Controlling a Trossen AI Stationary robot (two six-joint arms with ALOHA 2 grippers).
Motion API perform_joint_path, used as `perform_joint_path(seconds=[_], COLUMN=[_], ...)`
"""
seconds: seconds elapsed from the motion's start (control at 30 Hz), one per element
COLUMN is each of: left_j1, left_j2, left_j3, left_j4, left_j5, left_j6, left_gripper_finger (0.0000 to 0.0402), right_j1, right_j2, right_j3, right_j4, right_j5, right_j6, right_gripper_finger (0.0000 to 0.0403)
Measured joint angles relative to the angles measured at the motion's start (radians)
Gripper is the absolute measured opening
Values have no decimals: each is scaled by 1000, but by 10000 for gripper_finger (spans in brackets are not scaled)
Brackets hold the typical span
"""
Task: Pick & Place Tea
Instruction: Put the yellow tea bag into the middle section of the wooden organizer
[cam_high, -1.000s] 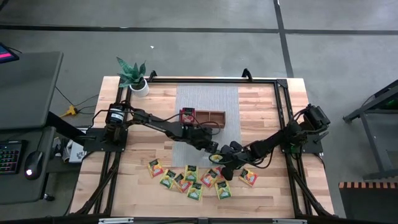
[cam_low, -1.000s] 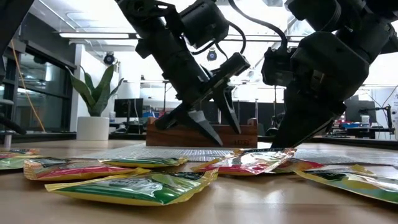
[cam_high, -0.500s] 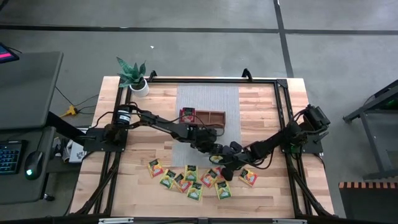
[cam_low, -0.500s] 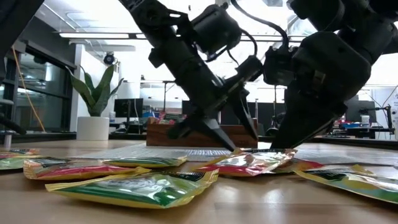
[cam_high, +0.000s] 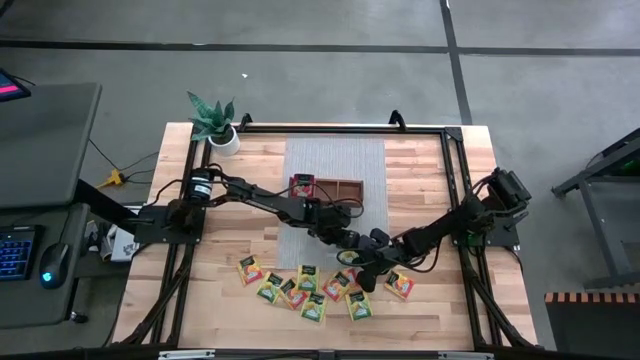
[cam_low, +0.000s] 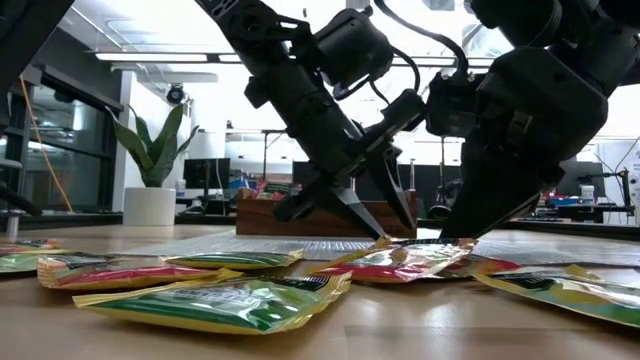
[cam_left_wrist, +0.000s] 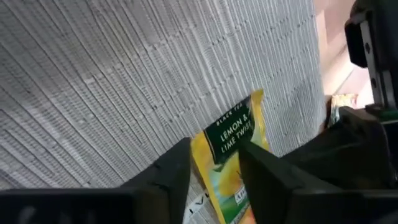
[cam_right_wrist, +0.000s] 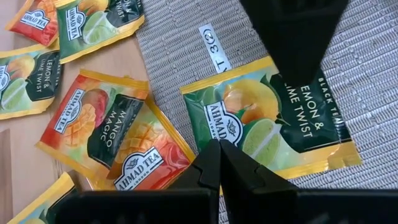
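Lowered since before, left tool straddles lemon tea packet, fingers partly open, not gripping.

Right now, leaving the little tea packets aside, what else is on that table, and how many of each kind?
Robot arms: 2, left and right
Wooden tray: 1
Potted plant: 1
Grey mat: 1
Total: 5
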Motion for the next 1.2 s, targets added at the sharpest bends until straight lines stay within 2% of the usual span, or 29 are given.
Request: perform_joint_path(seconds=[0.2, 0.27, 0.83, 1.13, 1.2], left_j1=[0, 0, 1, 0, -1], left_j2=[0, 0, 0, -4, -1], left_j3=[0, 0, 0, 2, 2], left_j4=[9, 11, 9, 17, 18], left_j5=[21, 20, 34, 32, 22], left_j6=[12, 35, 98, 110, 114], left_gripper_finger=[28, 8, 0, 0, 0], right_j1=[0, 0, 0, 0, -1], right_j2=[0, 0, -9, -122, -161], right_j3=[0, 0, 0, -1, 1], right_j4=[0, 0, 18, -56, -57], right_j5=[2, 3, -23, -35, -8], right_j6=[-5, -5, -5, -23, -38], right_gripper_finger=[0, 0, 0, 1, 1])
